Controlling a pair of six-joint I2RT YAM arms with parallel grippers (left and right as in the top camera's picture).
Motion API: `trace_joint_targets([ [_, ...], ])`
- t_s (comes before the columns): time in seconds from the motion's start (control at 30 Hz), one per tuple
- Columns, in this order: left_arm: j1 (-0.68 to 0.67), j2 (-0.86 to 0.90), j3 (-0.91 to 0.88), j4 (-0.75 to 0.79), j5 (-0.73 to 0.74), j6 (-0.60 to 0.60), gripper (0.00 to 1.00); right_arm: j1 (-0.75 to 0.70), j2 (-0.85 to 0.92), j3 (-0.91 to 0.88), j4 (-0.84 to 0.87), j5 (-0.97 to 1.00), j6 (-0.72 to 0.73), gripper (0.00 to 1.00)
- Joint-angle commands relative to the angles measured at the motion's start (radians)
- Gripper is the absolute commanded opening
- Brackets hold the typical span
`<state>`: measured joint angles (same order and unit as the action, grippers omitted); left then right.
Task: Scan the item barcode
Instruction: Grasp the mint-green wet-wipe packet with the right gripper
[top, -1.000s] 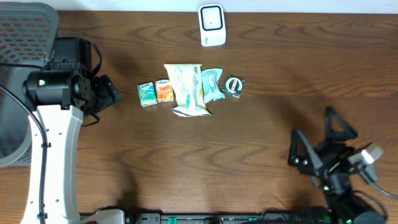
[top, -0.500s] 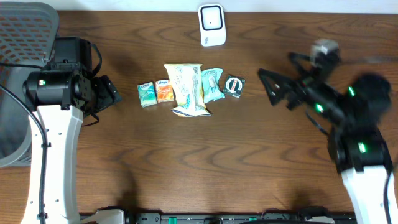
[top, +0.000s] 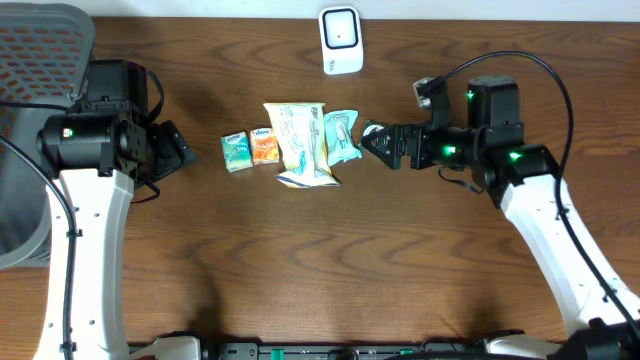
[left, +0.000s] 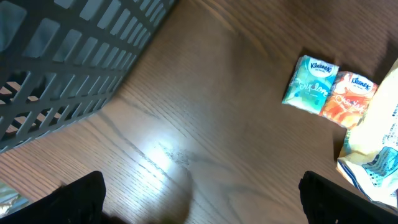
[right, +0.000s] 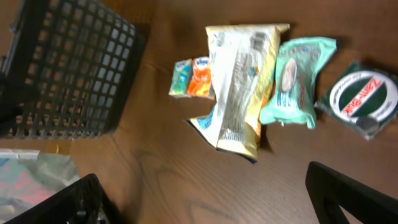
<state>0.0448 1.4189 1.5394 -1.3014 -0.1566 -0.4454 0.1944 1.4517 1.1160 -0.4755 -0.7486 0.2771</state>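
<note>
The right gripper (top: 378, 142) hangs with its jaws spread wide and empty over the right end of the row of goods lying midway across the counter (top: 400, 260), nearer its far edge. Directly below it is the dark green packet (right: 360, 99) with a round white label, probably the item to be scanned.

The main risk is a double pick: the teal pouch (top: 340, 135) lies just beside the packet, perhaps touching it, so wide jaws coming straight down could catch both or shove the pouch into the snack bag (top: 300, 145).

The packet also looks flat, so the fingertips may scrape the wood and slide off it rather than pinch it.

No barcode shows on its upper face; if the code is underneath, a plain lift toward the white scanner (top: 340, 40) at the middle of the far edge would show the wrong side and read nothing.

The left gripper (top: 178, 150), likewise spread and empty, sits near the left edge by the mesh basket (top: 40, 40), well apart from the row; it poses little hazard.
</note>
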Motion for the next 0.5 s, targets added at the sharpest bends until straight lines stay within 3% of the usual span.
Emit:
trace_joint_targets([
  [0.0,0.005,0.005,-0.004,-0.003,-0.01,-0.009,0.98,0.011,0.021,0.019,-0.016,-0.022,0.055,0.99],
  [0.3,0.005,0.005,-0.004,-0.003,-0.01,-0.009,0.98,0.098,0.025,0.013,-0.038,0.011,0.055,0.99],
  [0.47,0.005,0.005,-0.004,-0.003,-0.01,-0.009,0.97,0.174,0.026,0.013,-0.051,0.145,0.057,0.99],
])
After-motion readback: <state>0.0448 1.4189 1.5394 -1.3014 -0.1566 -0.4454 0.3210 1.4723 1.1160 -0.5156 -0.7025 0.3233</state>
